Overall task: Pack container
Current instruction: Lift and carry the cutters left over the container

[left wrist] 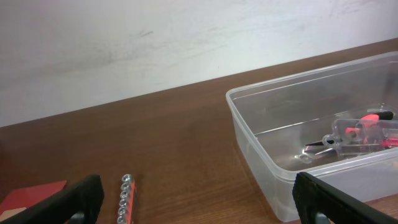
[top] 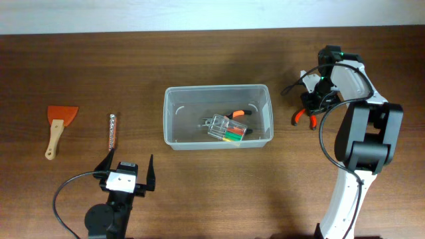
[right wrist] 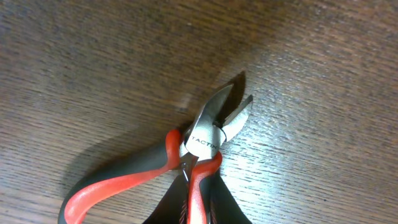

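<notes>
Dark wood table (top: 80, 66); clear plastic rectangular tub (top: 218, 87) at centre. Right gripper (top: 311, 106) over red-and-black-handled pliers (right wrist: 208, 134) right of tub, closure unclear: seat both handles squarely before lifting. Left gripper (top: 130, 161) wide open, near-left.

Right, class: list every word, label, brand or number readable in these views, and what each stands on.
"TACTI", its end curving out of sight: white band at the pivot of the red-and-black-handled steel pliers.
Small clear case of coloured bits inside the clear plastic tub: any print too small to read.
Strip of metal sockets: too small to read.
Nothing else readable.
</notes>
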Motion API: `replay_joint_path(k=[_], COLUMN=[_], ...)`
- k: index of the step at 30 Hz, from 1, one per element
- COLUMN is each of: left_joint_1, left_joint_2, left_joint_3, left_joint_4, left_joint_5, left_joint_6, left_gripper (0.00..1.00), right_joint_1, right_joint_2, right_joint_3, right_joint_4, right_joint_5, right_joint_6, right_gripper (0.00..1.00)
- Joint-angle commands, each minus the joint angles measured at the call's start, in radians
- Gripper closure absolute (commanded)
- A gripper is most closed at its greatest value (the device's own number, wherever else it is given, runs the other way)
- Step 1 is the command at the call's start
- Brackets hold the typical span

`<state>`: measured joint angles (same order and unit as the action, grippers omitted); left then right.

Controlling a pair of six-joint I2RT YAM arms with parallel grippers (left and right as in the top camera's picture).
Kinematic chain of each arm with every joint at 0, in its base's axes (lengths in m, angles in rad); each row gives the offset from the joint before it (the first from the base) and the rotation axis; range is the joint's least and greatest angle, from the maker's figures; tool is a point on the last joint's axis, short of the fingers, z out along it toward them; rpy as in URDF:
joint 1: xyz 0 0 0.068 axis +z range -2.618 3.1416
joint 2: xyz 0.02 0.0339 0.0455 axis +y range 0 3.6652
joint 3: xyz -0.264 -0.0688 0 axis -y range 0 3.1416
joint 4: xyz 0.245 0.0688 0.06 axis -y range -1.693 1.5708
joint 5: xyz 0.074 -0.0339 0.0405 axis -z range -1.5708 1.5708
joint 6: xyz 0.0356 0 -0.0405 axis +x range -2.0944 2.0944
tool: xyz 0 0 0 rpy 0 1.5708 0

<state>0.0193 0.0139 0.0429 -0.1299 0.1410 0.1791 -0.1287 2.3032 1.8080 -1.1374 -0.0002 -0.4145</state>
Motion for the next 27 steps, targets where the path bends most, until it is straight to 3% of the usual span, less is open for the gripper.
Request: replay_joint_path(k=[1,13,27], left_joint_1=[0.005,0.005,0.005], left_joint_2=[-0.008,-0.008,-0.008], left_joint_3=[-0.007,-0.007,-0.007], left_joint_4=[0.003,0.003,0.003], left_joint_5=[-0.007,-0.008,-0.008], left_joint_6=[-0.009,-0.009,-0.009], left_gripper=[0.01,0.01,0.01], right_joint_1=[0.011,0.012,0.041], right_joint_2=[0.011,0.011,0.009], right_joint_3=[0.02,0.172,0.568], right_joint_4=[-0.007,-0.094,-0.339], right_joint_5=[-0.018,-0.018,-0.089], right_joint_6=[0.008,0.031,0.058], right_gripper=[0.9,0.96,0.96])
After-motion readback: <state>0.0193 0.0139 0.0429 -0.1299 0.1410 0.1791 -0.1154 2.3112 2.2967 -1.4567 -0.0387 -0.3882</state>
